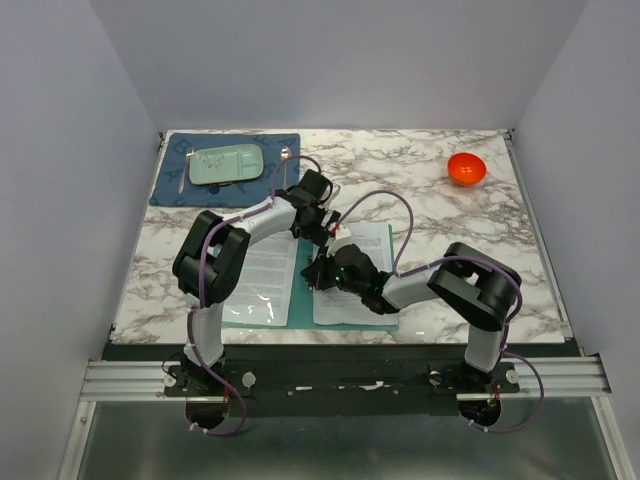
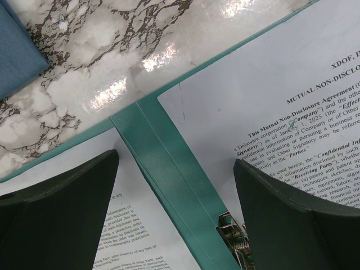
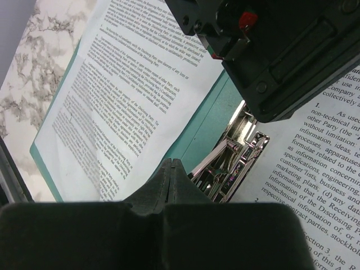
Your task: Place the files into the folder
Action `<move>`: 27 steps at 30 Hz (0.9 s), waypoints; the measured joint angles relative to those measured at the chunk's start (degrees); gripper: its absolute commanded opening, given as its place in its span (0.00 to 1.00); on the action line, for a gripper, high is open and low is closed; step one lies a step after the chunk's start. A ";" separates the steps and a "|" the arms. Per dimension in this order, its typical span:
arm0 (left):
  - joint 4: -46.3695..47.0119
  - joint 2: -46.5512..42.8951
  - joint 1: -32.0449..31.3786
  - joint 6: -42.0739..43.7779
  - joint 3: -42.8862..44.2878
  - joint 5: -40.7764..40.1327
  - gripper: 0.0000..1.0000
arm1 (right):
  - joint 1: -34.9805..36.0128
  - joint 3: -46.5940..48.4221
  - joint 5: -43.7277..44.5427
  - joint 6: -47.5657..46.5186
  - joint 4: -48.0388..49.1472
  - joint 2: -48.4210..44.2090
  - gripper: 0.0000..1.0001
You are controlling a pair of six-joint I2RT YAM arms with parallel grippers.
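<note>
The teal folder (image 1: 302, 305) lies open and flat near the table's front middle. Printed white files lie on both halves, one on the left (image 1: 262, 270) and one on the right (image 1: 372, 250). My left gripper (image 1: 305, 235) hangs open above the folder's spine (image 2: 169, 169), empty, with its fingers (image 2: 62, 208) over the sheets (image 2: 292, 90) on either side. My right gripper (image 3: 171, 164) is shut and holds nothing. Its tips sit on the spine (image 3: 208, 124), right beside the metal clip (image 3: 236, 157). That clip also shows in the left wrist view (image 2: 236, 239).
A dark blue placemat (image 1: 225, 170) at the back left holds a pale green tray (image 1: 227, 163) and cutlery. An orange bowl (image 1: 466, 168) sits at the back right. White walls stand on three sides. The two wrists are close together over the folder.
</note>
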 measured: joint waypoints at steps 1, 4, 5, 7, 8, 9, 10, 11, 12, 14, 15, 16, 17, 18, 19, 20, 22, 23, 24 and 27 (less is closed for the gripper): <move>0.00 -0.02 0.00 0.00 0.00 0.00 0.97 | 0.00 0.00 -0.07 0.11 0.13 0.11 0.01; 0.02 -0.04 0.00 0.02 -0.02 0.02 0.97 | 0.07 0.00 -0.13 0.48 0.68 0.52 0.01; 0.07 -0.04 0.00 0.02 -0.07 0.02 0.97 | 0.11 0.00 -0.13 0.55 0.85 0.66 0.01; 0.13 -0.07 0.00 0.04 -0.11 0.04 0.97 | 0.11 0.00 -0.17 0.70 1.09 0.87 0.01; 0.13 -0.07 0.00 0.07 -0.11 0.04 0.97 | 0.11 0.00 -0.20 0.81 1.14 0.94 0.01; 0.15 -0.07 0.00 0.07 -0.11 0.04 0.96 | 0.11 -0.07 -0.20 0.96 1.29 0.98 0.01; 0.15 -0.07 0.00 0.09 -0.11 0.07 0.96 | 0.11 -0.22 -0.20 1.09 1.40 1.01 0.01; 0.15 -0.07 0.00 0.13 -0.11 0.07 0.96 | 0.11 -0.37 -0.20 1.27 1.53 1.01 0.01; 0.15 -0.07 0.00 0.15 -0.11 0.07 0.96 | 0.15 -0.52 -0.17 1.53 1.66 1.03 0.01; 0.13 -0.07 0.02 0.20 -0.11 0.09 0.96 | 0.22 -0.87 -0.17 2.01 2.05 1.07 0.01; 0.13 -0.07 0.07 0.17 -0.11 0.20 0.96 | 0.28 -1.07 -0.20 2.21 2.36 1.18 0.01; 0.13 -0.07 0.11 0.20 -0.11 0.33 0.96 | 0.35 -1.25 -0.20 2.49 2.67 1.29 0.01; 0.13 -0.07 0.15 0.20 -0.11 0.46 0.96 | 0.39 -1.40 -0.20 2.73 2.91 1.40 0.01; 0.13 -0.07 0.20 0.20 -0.13 0.52 0.96 | 0.44 -1.57 -0.20 3.08 3.13 1.49 0.01; 0.13 -0.07 0.22 0.20 -0.13 0.59 0.95 | 0.48 -1.75 -0.26 3.41 3.34 1.60 0.01; 0.13 -0.07 0.24 0.22 -0.13 0.66 0.95 | 0.57 -1.88 -0.26 3.65 3.52 1.73 0.01; 0.13 -0.07 0.26 0.22 -0.13 0.74 0.95 | 0.72 -1.99 -0.31 4.11 3.87 1.95 0.01; 0.13 -0.07 0.26 0.22 -0.13 0.74 0.95 | 0.81 -1.99 -0.35 4.28 3.98 2.05 0.01; 0.13 -0.07 0.26 0.22 -0.13 0.76 0.95 | 0.85 -2.01 -0.42 4.55 4.09 2.16 0.01; 0.11 -0.07 0.28 0.26 -0.13 0.76 0.94 | 0.90 -2.19 -0.48 5.18 4.15 2.43 0.01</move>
